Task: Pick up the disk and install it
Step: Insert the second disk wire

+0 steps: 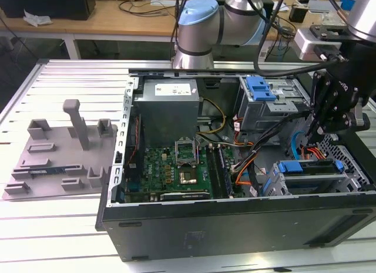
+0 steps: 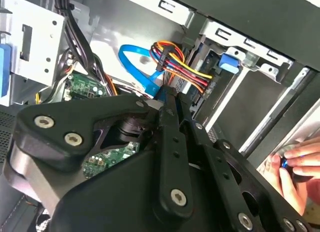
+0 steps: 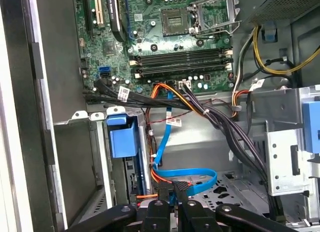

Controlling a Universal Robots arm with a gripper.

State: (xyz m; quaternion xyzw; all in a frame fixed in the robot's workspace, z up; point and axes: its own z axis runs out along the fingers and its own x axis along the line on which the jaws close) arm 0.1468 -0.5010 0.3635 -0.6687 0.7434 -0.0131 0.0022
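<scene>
One disk (image 1: 308,167), a flat silver hard drive framed by a blue plastic carrier bracket, is lying in the metal drive cage at the front corner of the open black computer case (image 1: 235,226). The case itself is lying on its side on the ribbed metal bench (image 1: 59,226). In the first wrist view the blue tab of the bracket (image 3: 121,139) is showing at the cage mouth, just beside the case's side wall.

Judging by its look, the disk is handling as a dense, rigid block: heavy for its size, smooth on its metal faces and sensitive to knocks. The plastic bracket is probably giving the safer hold, taken across its two long edges so that the label face and the connector end are spared.

The black linkage gripper (image 1: 317,129) is hanging inside the case, above the cage and the disk, with the arm reaching in from the case's front end and the wrist pointing almost straight down. Its fingers (image 3: 165,199) are lying pressed together in both wrist views, holding nothing of the disk, with their tips close to the blue flat data cable (image 3: 165,142) that is looping across the case floor.
</scene>
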